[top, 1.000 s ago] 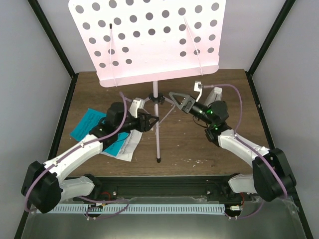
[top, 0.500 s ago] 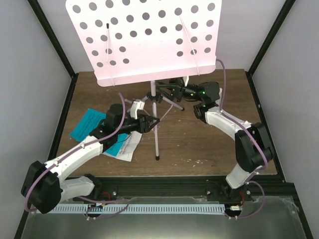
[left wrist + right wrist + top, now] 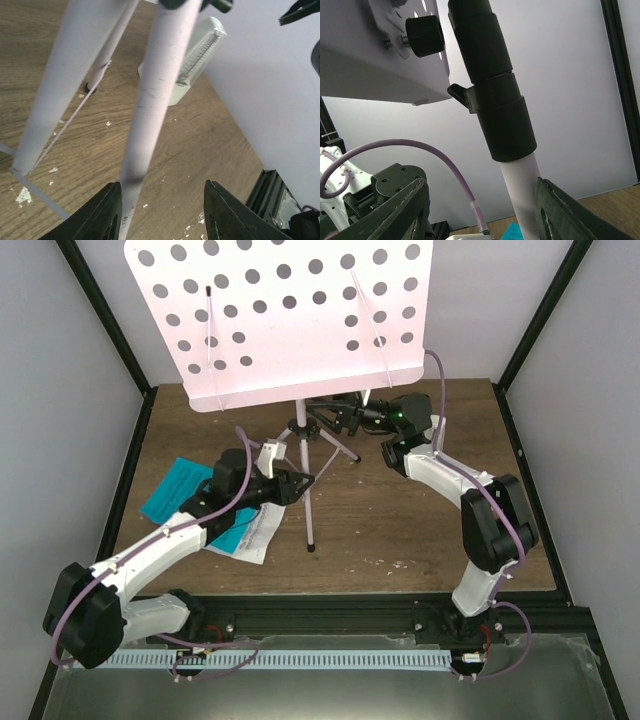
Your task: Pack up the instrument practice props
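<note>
The music stand (image 3: pixel 300 375) is matt painted metal with a smooth black plastic collar (image 3: pixel 495 90), the table (image 3: pixel 200 150) scuffed wood.

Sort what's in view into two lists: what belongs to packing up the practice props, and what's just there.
Belongs to the job:
music stand
metronome
teal booklet

Just there:
table
white flecks on the table
purple cable

music stand (image 3: pixel 290 320) pink-white, upright on tripod | metronome (image 3: pixel 192 55) beyond legs | teal booklet (image 3: pixel 185 490) flat
</note>
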Tool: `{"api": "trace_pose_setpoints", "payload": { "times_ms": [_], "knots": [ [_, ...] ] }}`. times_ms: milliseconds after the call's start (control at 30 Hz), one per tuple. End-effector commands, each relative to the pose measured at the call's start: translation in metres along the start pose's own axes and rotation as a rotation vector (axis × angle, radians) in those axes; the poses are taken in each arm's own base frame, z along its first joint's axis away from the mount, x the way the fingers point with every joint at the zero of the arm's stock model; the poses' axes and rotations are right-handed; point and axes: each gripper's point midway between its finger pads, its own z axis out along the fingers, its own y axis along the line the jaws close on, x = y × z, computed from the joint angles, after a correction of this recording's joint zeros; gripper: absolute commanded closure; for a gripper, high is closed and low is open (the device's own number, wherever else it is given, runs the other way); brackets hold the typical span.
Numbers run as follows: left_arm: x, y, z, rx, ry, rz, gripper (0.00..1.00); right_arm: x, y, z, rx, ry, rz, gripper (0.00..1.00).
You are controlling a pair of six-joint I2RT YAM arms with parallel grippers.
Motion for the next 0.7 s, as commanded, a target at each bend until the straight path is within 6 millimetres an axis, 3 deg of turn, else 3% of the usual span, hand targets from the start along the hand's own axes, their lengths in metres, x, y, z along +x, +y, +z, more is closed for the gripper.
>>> {"api": "trace_pose_setpoints", "payload": {
  "times_ms": [0, 200, 433, 667],
  "knots": [
    [-0.001, 0.011, -0.003, -0.043, -0.016, -0.009, 0.54, -0.019, 0.000, 0.000, 0.015, -0.041, -0.068, 0.42],
    [-0.005, 0.013, -0.009, -0.047, -0.037, -0.013, 0.55, -0.021, -0.004, -0.003, 0.027, -0.058, -0.076, 0.42],
    [-0.014, 0.008, -0.008, -0.020, -0.040, -0.018, 0.56, -0.022, -0.002, 0.006, -0.047, -0.013, -0.082, 0.49],
    [-0.020, 0.008, -0.004, -0.010, -0.032, -0.018, 0.56, -0.024, -0.005, 0.011, -0.060, -0.006, -0.087, 0.50]
  ]
}}
